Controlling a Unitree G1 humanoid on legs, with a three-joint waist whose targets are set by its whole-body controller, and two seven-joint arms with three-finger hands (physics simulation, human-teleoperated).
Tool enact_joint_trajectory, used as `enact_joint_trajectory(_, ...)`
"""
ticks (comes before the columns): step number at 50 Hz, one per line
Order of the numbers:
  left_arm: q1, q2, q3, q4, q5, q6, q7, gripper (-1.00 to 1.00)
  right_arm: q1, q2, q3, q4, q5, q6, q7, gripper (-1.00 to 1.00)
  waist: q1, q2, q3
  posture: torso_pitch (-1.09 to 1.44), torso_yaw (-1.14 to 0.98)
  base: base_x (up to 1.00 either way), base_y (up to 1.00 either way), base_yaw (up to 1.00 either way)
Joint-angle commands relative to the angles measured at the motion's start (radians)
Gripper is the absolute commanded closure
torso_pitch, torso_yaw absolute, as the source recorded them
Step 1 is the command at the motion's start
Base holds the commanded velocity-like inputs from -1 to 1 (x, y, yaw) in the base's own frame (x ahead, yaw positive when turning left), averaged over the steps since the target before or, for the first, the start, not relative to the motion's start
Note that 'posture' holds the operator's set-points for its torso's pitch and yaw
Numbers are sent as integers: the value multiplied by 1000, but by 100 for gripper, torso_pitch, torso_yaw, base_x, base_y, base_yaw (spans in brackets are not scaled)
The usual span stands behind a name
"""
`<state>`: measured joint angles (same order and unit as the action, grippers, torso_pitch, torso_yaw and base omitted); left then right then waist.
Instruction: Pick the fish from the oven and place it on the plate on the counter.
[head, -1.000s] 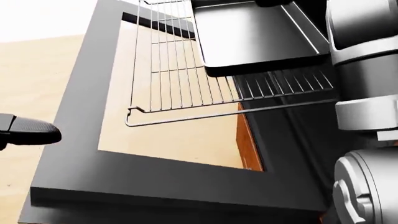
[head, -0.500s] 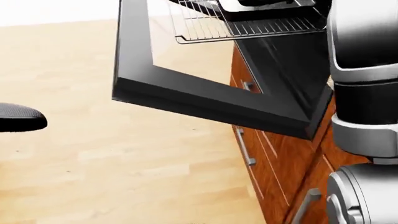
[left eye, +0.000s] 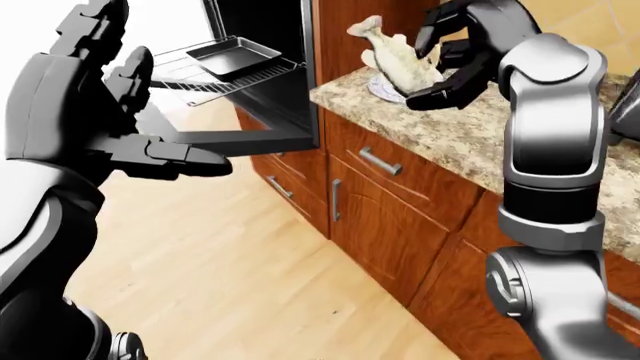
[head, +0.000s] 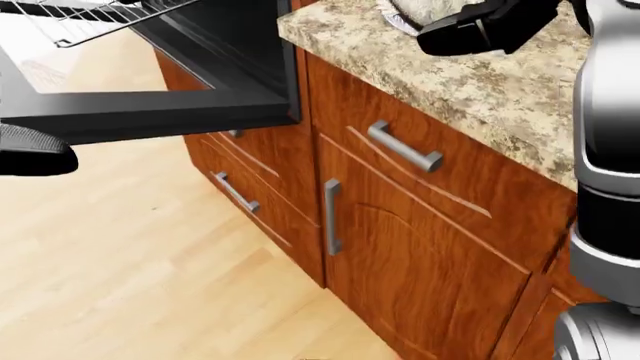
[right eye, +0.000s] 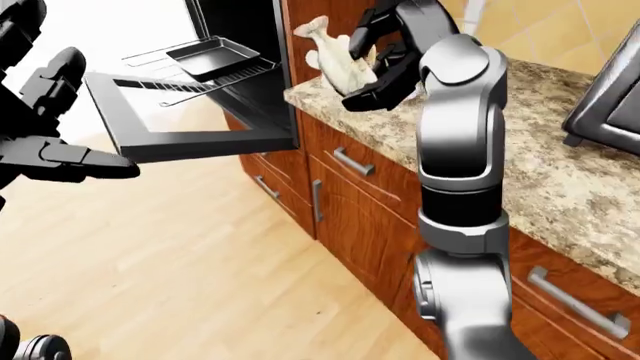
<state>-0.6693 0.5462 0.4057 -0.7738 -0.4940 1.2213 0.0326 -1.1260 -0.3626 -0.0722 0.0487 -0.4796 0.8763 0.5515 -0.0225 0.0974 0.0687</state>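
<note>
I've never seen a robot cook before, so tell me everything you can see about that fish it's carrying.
The fish is pale, cream-beige, whole and looks raw, with a forked tail pointing up and to the left in the left-eye view. It is tilted, tail high, head end hidden among the dark fingers of the right hand, which close round it. It is held in the air in front of the speckled granite counter, short of a white plate whose edge peeks out behind it. It does not touch the plate.

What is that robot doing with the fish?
The robot's right hand has its fingers closed round a pale fish and holds it in the air, short of a plate on the speckled counter. The fish is not lying on the plate yet. To the left, the oven door hangs open, with an empty dark tray on the rack. The left hand holds nothing.
</note>
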Motion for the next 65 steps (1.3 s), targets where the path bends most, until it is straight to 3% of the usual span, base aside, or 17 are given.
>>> enact_joint_trajectory(1,-36,10,4,-13,-7,-22,9,-100,-40,-23,-32,-42,-5,-38,-25,100,-8,-6,-30,0,0,0,0,-100)
enact_joint_trajectory(7,-36,5,9,-26,-22,-9,27,-100,-12,-24,-29,-72,1,-36,-14,100,15,-92,-32,0,0,0,0,-100)
enact_joint_trajectory(9,-36,7,4,-22,-24,-16,31,-100,-22,-12,-31,-88,12,-26,-8,100,40,-160,-52,0,0,0,-10,-50)
enact_joint_trajectory(10,-38,6,4,-25,-28,-13,35,-100,-13,-14,-18,-102,8,-31,0,100,34,-105,-30,0,0,0,0,0)
enact_joint_trajectory(13,-30,9,12,-31,-37,-13,35,-100,-2,-5,-22,-94,5,-50,-14,100,25,-98,-39,0,0,12,0,0)
enact_joint_trajectory(16,-27,18,27,-35,-51,-8,36,-100,-6,-2,-22,-92,6,-50,-15,100,17,-77,17,0,0,62,0,0)
enact_joint_trajectory(25,-38,30,25,-29,-78,-15,69,-100,0,14,-23,-96,25,-63,-37,100,1,-23,-6,0,0,65,6,0)
enact_joint_trajectory(28,-32,32,23,-26,-83,-24,73,-100,10,21,-18,-103,28,-66,-43,100,-6,58,-31,0,0,65,7,0)
enact_joint_trajectory(29,-30,34,20,-26,-85,-28,73,-100,17,23,-16,-104,27,-72,-46,100,0,13,7,0,0,66,8,0)
enact_joint_trajectory(40,-12,39,14,-24,-94,-50,79,-100,25,30,-8,-102,15,-97,-55,100,47,-101,-50,0,0,65,10,0)
enact_joint_trajectory(43,-14,40,20,-25,-95,-46,81,-100,23,29,-10,-104,7,-95,-51,100,47,-124,8,0,0,65,13,0)
enact_joint_trajectory(44,-15,38,24,-28,-99,-42,83,-100,24,29,-11,-100,6,-100,-54,100,33,-128,-14,0,0,65,14,0)
enact_joint_trajectory(49,-7,35,22,-30,-104,-50,89,-100,27,31,-10,-94,-4,-104,-60,100,39,-118,-43,0,0,23,18,0)
enact_joint_trajectory(54,1,40,42,-35,-121,-50,95,-100,16,29,-13,-93,-9,-98,-53,100,68,-26,-27,0,0,0,44,0)
enact_joint_trajectory(56,3,42,41,-36,-127,-52,99,-100,16,28,-13,-108,-10,-83,-46,100,78,-58,-39,0,0,-12,73,0)
enact_joint_trajectory(59,1,47,48,-39,-142,-46,109,-100,10,27,-19,-99,-1,-83,-48,100,90,-11,-43,0,0,-29,73,0)
enact_joint_trajectory(65,12,53,49,-36,-154,-59,117,-100,12,27,-16,-101,6,-78,-52,100,55,-60,-19,0,0,-31,57,0)
